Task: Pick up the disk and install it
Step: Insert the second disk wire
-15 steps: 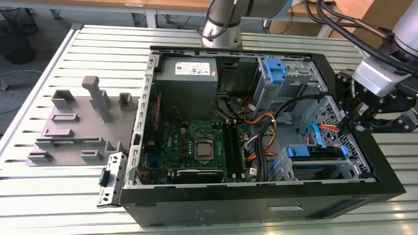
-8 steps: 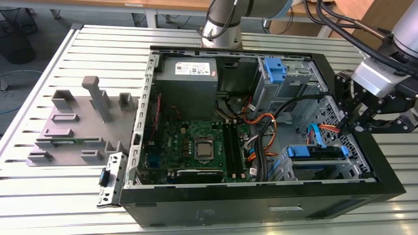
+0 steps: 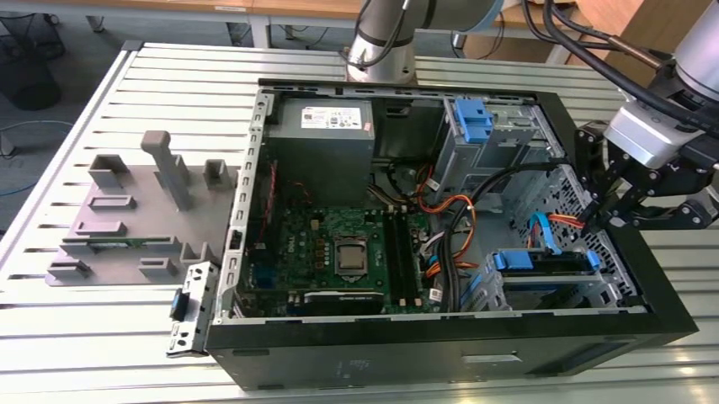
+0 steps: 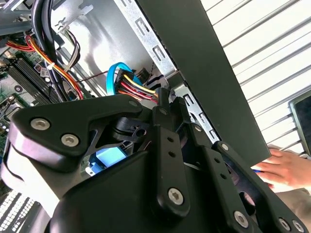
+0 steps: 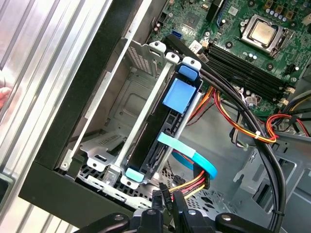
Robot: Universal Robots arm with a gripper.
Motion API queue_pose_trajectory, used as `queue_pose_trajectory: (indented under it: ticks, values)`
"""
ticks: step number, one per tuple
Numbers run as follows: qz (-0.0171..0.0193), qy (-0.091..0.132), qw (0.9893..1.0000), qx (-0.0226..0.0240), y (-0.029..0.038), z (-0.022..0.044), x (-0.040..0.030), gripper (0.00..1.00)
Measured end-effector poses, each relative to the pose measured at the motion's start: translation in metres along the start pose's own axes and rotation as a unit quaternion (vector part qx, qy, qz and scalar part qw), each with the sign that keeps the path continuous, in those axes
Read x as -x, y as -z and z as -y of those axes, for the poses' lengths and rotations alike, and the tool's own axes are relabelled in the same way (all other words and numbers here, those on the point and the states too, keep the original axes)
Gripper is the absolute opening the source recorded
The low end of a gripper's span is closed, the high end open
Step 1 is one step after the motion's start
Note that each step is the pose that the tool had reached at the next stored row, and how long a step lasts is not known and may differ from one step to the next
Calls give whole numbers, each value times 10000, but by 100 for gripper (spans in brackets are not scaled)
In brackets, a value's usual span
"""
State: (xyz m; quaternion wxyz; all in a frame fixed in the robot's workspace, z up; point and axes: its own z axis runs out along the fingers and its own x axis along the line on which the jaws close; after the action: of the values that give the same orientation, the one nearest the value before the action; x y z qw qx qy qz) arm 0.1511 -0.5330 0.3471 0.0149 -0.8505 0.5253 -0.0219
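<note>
The disk [image 3: 540,263] sits in the drive cage at the open computer case's corner, on the exterior view's right, with its blue carrier frame facing up. In the first wrist view the disk [image 5: 176,93] stands edge-on between the cage's metal rails, and a light blue cable runs past its lower end. My gripper [image 3: 604,206] hangs over the case's wall on the exterior view's right, just above that cage. Its black fingertips [image 5: 179,204] are close together with a cable connector between them, a short way from the disk. In the second wrist view the gripper [image 4: 163,96] looks nearly shut.
A grey power supply box [image 3: 323,126] and a green motherboard [image 3: 337,248] fill the case. Black, orange and red cables [image 3: 472,210] cross beside the cage. A second cage with a blue latch [image 3: 477,122] stands at the back. A grey fixture [image 3: 135,210] lies outside. A person's hand [image 4: 284,167] rests beyond the case wall.
</note>
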Motion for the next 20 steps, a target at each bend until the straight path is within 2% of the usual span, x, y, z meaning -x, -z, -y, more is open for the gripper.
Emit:
queue_pose_trajectory:
  ticks: [7,8,16,20]
  values:
    - [0,0,10000,0,-1,0,0,22]
    - [0,0,10000,0,-1,0,0,15]
    - [0,0,10000,0,-2,0,0,15]
    - [0,0,10000,0,-3,0,0,22]
